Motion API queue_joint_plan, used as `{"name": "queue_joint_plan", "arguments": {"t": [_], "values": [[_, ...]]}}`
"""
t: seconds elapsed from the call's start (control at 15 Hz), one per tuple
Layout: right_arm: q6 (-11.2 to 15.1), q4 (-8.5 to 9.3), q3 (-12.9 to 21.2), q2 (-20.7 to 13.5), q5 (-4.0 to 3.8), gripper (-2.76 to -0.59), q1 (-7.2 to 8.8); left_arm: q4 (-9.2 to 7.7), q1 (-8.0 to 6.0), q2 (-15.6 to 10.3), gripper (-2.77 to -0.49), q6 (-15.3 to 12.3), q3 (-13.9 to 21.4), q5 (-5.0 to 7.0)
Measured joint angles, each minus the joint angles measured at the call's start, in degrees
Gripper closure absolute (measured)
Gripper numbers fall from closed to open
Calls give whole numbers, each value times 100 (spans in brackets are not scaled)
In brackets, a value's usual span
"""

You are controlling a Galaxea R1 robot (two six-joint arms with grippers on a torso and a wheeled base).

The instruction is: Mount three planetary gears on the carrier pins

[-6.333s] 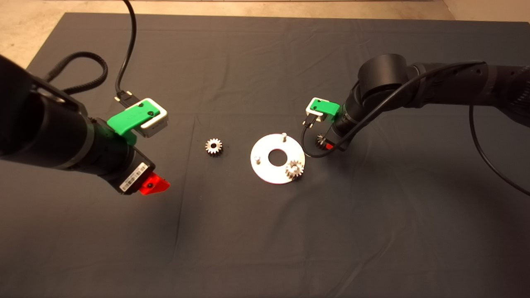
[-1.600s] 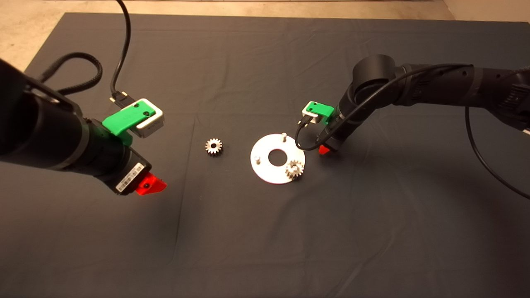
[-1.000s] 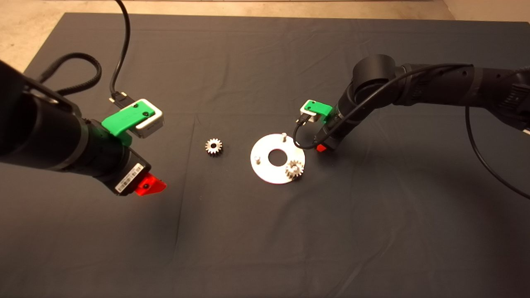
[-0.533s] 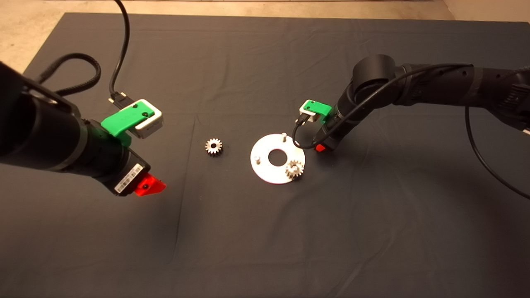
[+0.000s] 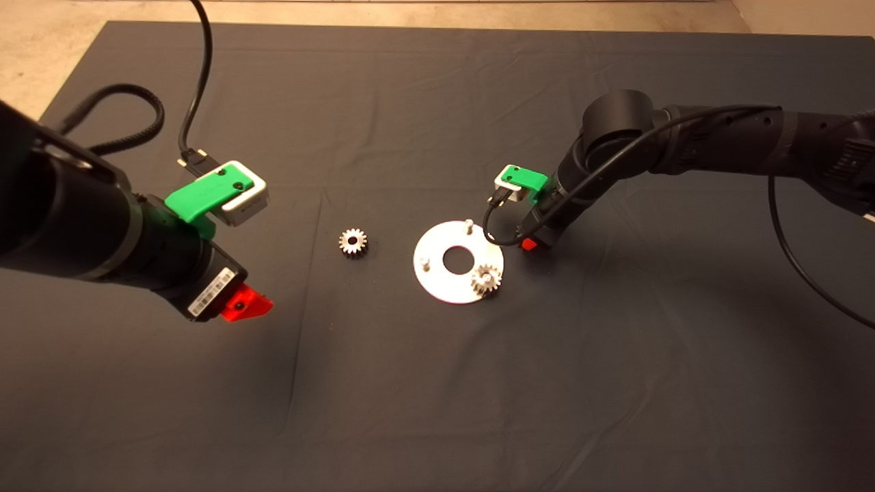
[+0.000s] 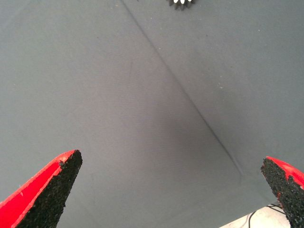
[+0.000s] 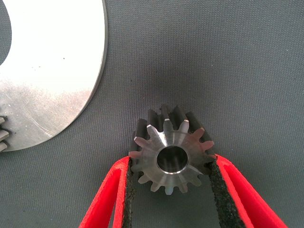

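Left gripper (image 5: 249,306): it is hanging idle above the mat (image 5: 410,383) on the left side, well apart from every part. Its fingers (image 6: 52,187) are standing wide apart with nothing between them, and only bare cloth is lying under them.

Loose gear (image 5: 353,242): it is lying flat on the mat between the left gripper and the disc (image 5: 437,283), waiting its turn.

Disc and carrier pins: the disc is lying flat near the middle of the mat. Two pins are showing bare, one at the far rim (image 5: 468,223) and one at the left (image 5: 424,262).

Seated gear (image 5: 486,279): it is sitting on the disc at the near right, seemingly already over the third pin.

Right gripper (image 5: 532,243): it is reaching down just beside the disc's right edge. In the right wrist view its pads (image 7: 126,190) are pressing against opposite flanks of a gear (image 7: 171,154) that is lying flat on the mat close to the disc rim (image 7: 90,95); the fingers are closed to the gear's width, clamping it.

Doing the step well: the grip looks centred, so the lift should be going straight up, keeping the gear level. The far pin is the nearest free one; the bore should be lining up squarely above it before lowering, since a tilted gear would likely be jamming on the stud.
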Motion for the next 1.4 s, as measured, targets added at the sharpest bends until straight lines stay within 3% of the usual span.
{"name": "queue_joint_plan", "arguments": {"t": [1.13, 1.27, 1.4], "values": [[5, 9, 0, 35, -24, -89, 26, 0, -13, -6, -277, 0, 4, 2], [5, 29, -2, 35, -24, -89, 117, 0, -13, -6, -277, 0, 4, 0], [5, 44, -5, 40, -22, -89, 351, 0, -13, -6, -277, 0, 4, 2]]}}
